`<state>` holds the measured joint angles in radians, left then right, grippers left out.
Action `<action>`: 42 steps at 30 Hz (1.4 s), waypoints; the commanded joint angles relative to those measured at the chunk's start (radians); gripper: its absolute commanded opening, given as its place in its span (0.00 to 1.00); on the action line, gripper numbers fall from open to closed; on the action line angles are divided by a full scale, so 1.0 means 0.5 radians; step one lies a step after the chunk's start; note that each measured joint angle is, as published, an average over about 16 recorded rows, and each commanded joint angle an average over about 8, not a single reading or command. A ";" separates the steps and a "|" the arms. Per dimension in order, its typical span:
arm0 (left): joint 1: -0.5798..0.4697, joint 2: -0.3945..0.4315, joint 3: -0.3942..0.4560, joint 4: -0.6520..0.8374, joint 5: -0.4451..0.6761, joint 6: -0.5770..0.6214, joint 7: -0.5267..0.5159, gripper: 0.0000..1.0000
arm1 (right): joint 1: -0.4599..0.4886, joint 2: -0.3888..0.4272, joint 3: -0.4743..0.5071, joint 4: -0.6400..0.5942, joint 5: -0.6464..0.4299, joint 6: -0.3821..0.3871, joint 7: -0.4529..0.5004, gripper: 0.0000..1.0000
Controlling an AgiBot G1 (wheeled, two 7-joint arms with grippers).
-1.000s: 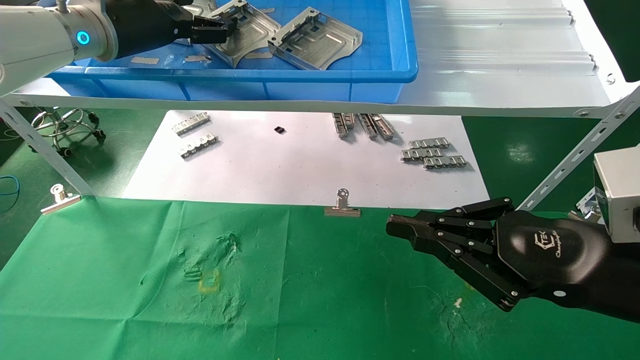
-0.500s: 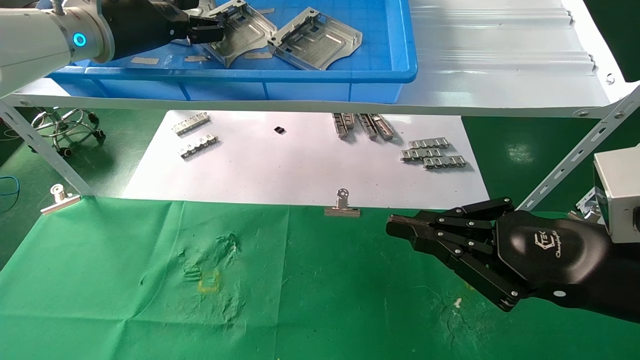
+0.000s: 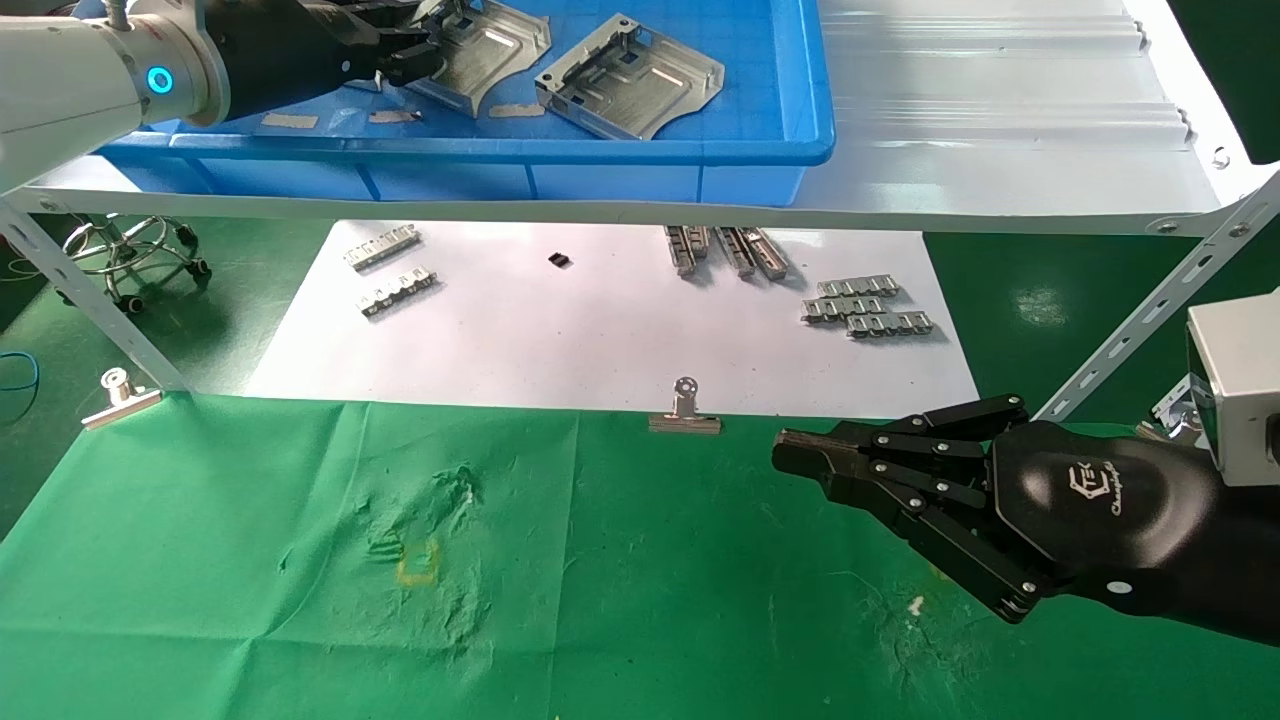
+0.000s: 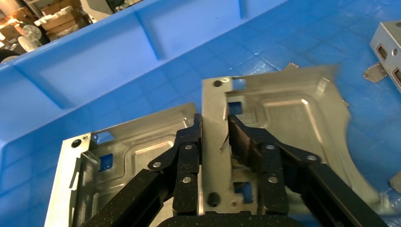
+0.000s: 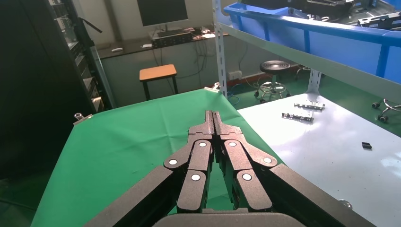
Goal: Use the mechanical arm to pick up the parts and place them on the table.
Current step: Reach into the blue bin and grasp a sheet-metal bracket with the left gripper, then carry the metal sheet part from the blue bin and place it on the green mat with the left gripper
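Observation:
My left gripper (image 3: 405, 55) is inside the blue bin (image 3: 700, 150) on the raised shelf, shut on the rim of a silvery sheet-metal part (image 3: 490, 50) and holding it tilted above the bin floor. In the left wrist view the gripper (image 4: 215, 135) clamps that part's (image 4: 293, 123) raised edge, and another part (image 4: 127, 156) lies under it. A further part (image 3: 630, 80) lies in the bin to the right. My right gripper (image 3: 790, 455) is shut and empty, hovering over the green cloth table (image 3: 600, 600); it also shows in the right wrist view (image 5: 213, 116).
The pale grey shelf (image 3: 1000, 120) spans the back on slanted legs (image 3: 1150, 310). White paper (image 3: 600, 330) carries several small ridged strips (image 3: 865, 305) and a small black piece (image 3: 560, 260). Binder clips (image 3: 685, 415) hold the cloth's edge.
My left gripper has lifted the held part up and back off the bin floor, tilting it. The right arm has not moved.

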<state>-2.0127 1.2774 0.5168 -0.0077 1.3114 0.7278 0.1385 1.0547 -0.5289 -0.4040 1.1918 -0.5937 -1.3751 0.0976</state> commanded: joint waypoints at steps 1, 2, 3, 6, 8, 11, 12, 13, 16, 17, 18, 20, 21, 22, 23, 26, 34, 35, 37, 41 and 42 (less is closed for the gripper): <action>-0.002 0.001 -0.002 -0.002 -0.003 0.001 0.002 0.00 | 0.000 0.000 0.000 0.000 0.000 0.000 0.000 0.00; -0.004 0.001 -0.004 -0.003 -0.006 0.003 0.004 0.00 | 0.000 0.000 0.000 0.000 0.000 0.000 0.000 0.00; -0.006 0.000 -0.006 -0.005 -0.009 0.007 0.006 0.00 | 0.000 0.000 0.000 0.000 0.000 0.000 0.000 0.00; -0.012 -0.004 -0.014 -0.010 -0.020 0.021 0.012 0.00 | 0.000 0.000 0.000 0.000 0.000 0.000 0.000 0.00; -0.018 -0.010 -0.021 -0.013 -0.031 0.032 0.015 0.00 | 0.000 0.000 0.000 0.000 0.000 0.000 0.000 0.00; -0.034 -0.027 -0.038 -0.020 -0.055 0.054 0.017 0.00 | 0.000 0.000 0.000 0.000 0.000 0.000 0.000 0.00; -0.041 -0.036 -0.046 -0.023 -0.066 0.065 0.016 0.00 | 0.000 0.000 0.000 0.000 0.000 0.000 0.000 0.00; -0.048 -0.047 -0.055 -0.026 -0.079 0.080 0.015 0.00 | 0.000 0.000 0.000 0.000 0.000 0.000 0.000 0.00; -0.067 -0.090 -0.084 -0.041 -0.121 0.165 0.013 0.00 | 0.000 0.000 0.000 0.000 0.000 0.000 0.000 0.00; -0.072 -0.108 -0.093 -0.048 -0.135 0.210 0.015 0.00 | 0.000 0.000 0.000 0.000 0.000 0.000 0.000 0.00; -0.075 -0.129 -0.103 -0.056 -0.150 0.263 0.018 0.00 | 0.000 0.000 0.000 0.000 0.000 0.000 0.000 0.00; -0.078 -0.174 -0.121 -0.074 -0.178 0.389 0.026 0.00 | 0.000 0.000 0.000 0.000 0.000 0.000 0.000 0.00; -0.078 -0.197 -0.130 -0.084 -0.191 0.461 0.034 0.00 | 0.000 0.000 0.000 0.000 0.000 0.000 0.000 0.00; -0.077 -0.221 -0.137 -0.094 -0.203 0.533 0.042 0.00 | 0.000 0.000 0.000 0.000 0.000 0.000 0.000 0.00; -0.075 -0.245 -0.144 -0.104 -0.215 0.610 0.051 0.00 | 0.000 0.000 0.000 0.000 0.000 0.000 0.000 0.00; -0.067 -0.311 -0.162 -0.133 -0.247 0.834 0.084 0.00 | 0.000 0.000 0.000 0.000 0.000 0.000 0.000 0.00; -0.035 -0.432 -0.180 -0.186 -0.288 1.325 0.214 0.00 | 0.000 0.000 0.000 0.000 0.000 0.000 0.000 0.00; -0.031 -0.443 -0.180 -0.188 -0.291 1.378 0.230 0.00 | 0.000 0.000 0.000 0.000 0.000 0.000 0.000 0.00; -0.025 -0.465 -0.180 -0.192 -0.294 1.477 0.270 0.00 | 0.000 0.000 0.000 0.000 0.000 0.000 0.000 0.00; -0.010 -0.508 -0.179 -0.195 -0.301 1.631 0.347 0.00 | 0.000 0.000 0.000 0.000 0.000 0.000 0.000 0.00; -0.005 -0.520 -0.176 -0.201 -0.301 1.659 0.369 0.00 | 0.000 0.000 0.000 0.000 0.000 0.000 0.000 0.00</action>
<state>-2.0111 1.0163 0.4303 -0.1187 1.1599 1.5385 0.3221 1.0547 -0.5289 -0.4040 1.1918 -0.5937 -1.3751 0.0976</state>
